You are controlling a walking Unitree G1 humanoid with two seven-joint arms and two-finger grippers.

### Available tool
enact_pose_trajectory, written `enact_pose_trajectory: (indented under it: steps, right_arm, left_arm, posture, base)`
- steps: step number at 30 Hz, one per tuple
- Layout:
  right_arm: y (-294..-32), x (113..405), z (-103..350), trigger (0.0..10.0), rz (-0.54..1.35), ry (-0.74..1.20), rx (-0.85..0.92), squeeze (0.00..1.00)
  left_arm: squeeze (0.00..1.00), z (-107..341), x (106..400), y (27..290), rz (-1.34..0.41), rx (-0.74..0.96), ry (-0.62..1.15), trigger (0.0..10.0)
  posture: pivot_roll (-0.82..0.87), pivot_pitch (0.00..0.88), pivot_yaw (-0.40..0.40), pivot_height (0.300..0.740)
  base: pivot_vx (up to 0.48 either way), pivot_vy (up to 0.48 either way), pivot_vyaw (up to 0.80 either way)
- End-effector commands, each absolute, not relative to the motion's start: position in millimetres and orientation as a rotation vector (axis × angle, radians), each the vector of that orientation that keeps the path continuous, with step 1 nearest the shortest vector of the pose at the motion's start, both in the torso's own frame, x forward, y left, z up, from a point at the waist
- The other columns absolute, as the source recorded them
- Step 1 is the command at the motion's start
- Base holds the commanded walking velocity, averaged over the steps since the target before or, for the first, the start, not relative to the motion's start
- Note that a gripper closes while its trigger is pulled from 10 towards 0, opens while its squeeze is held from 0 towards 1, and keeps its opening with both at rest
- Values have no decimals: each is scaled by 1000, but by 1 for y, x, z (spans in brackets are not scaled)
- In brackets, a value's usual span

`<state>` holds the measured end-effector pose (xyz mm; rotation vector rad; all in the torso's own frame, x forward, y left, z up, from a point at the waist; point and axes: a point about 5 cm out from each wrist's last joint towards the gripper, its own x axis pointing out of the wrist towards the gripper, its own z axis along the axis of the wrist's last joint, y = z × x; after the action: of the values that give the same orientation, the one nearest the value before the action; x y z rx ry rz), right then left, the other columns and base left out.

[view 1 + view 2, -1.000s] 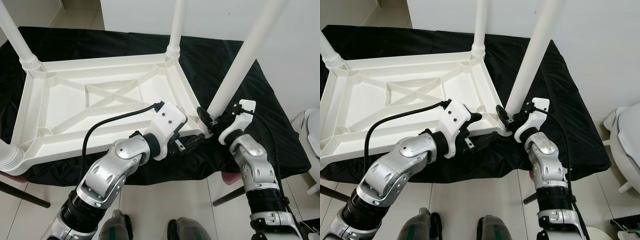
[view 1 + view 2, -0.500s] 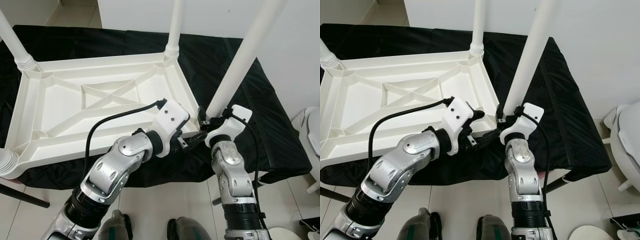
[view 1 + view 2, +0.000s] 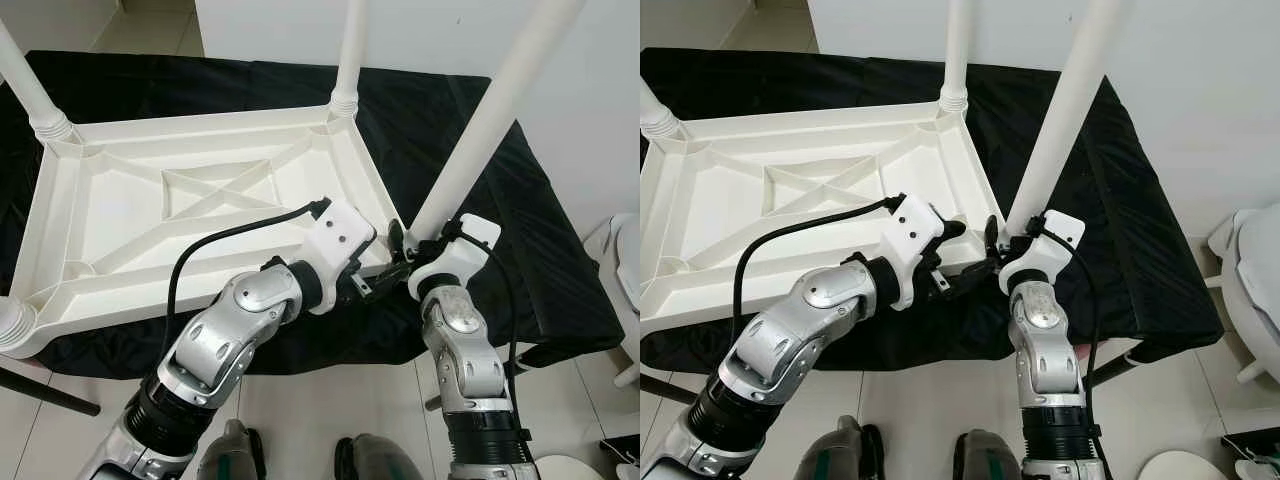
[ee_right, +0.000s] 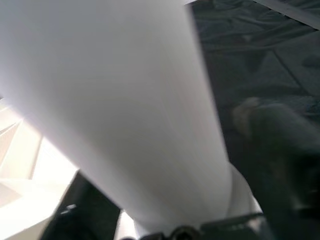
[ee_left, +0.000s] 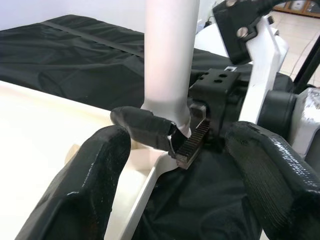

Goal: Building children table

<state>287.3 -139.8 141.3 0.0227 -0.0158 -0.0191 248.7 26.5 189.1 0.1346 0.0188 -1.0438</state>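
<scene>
The white children's table [image 3: 130, 210] lies upside down on a black cloth [image 3: 530, 240]. Three legs stand in its corners: far left [image 3: 25, 85], far right [image 3: 350, 50] and near left [image 3: 12, 325]. The fourth leg [image 3: 480, 130] leans over the near right corner, and my right gripper [image 3: 398, 240] is open around its base. In the left wrist view one of those fingers [image 5: 145, 127] is beside the leg [image 5: 167, 55] just above the corner. My left gripper [image 3: 380, 283] is open beside that corner, its wide fingers [image 5: 85, 185] either side of the table rim [image 5: 150, 187].
The cloth-covered surface ends close to my body, with tiled floor and my feet [image 3: 235, 455] below. A white fixture [image 3: 625, 260] stands at the right edge. A white wall rises behind the far side. A dark bar [image 3: 45, 395] sticks out at the lower left.
My right arm has swung in leftward under the leg, gripper still at the leg's base. The left gripper stays by the corner. The camera has hardly shifted.
</scene>
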Motion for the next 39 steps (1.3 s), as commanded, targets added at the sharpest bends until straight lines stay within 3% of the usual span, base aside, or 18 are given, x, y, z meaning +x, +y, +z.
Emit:
enact_pose_trajectory:
  steps: [1,8,9,19,22,32,33,34,35,36,37,38,39]
  right_arm:
    - [-142,289,139,10000,5,-3,36,1000]
    - [-149,293,143,10000,246,-12,60,996]
    - [-152,294,142,10000,309,-8,37,0]
    - [-171,303,144,10000,449,-8,-33,0]
    - [-185,316,144,10000,532,-18,-127,0]
    - [-186,328,140,10000,632,13,-184,0]
    - [-185,329,140,7961,641,14,-194,0]
    - [-185,331,139,7961,651,13,-200,0]
    - [-185,331,139,6863,656,12,-203,0]
    - [-185,331,139,6863,656,12,-203,0]
    - [-185,332,139,4902,661,12,-207,0]
    - [-186,334,137,275,672,9,-224,0]
    - [-186,334,137,275,672,9,-224,0]
  left_arm:
    - [0,184,247,24,-1094,142,33,10000]
    - [0,184,248,24,-1096,149,31,10000]
    - [0,185,249,24,-1097,150,28,10000]
    - [0,187,251,25,-1099,156,21,10000]
    - [0,188,253,26,-1099,161,18,10000]
    - [0,189,253,26,-1099,166,12,10000]
    - [0,189,253,25,-1099,166,11,10000]
    - [0,189,254,25,-1099,166,11,10000]
    - [0,189,254,25,-1099,166,11,10000]
    - [0,189,254,25,-1099,166,11,10000]
    - [0,189,254,25,-1099,166,11,10000]
    - [0,189,254,25,-1099,166,9,10000]
    - [0,189,254,25,-1099,166,9,10000]
  posture:
    - [-175,40,-4,740]
    - [-175,22,-5,740]
    - [-177,22,-1,740]
    - [-183,24,16,740]
    - [-177,20,24,740]
    - [-167,15,25,740]
    - [-168,15,25,740]
    - [-167,14,25,740]
    - [-167,14,25,740]
    - [-167,14,25,740]
    - [-165,14,23,740]
    - [-165,12,23,740]
    - [-165,12,23,740]
  base:
    - [0,0,0]
    - [0,0,0]
    - [0,0,0]
    - [0,0,0]
    - [0,0,0]
    - [0,0,0]
    - [0,0,0]
    - [0,0,0]
    - [0,0,0]
    - [0,0,0]
    - [0,0,0]
    - [0,0,0]
    - [0,0,0]
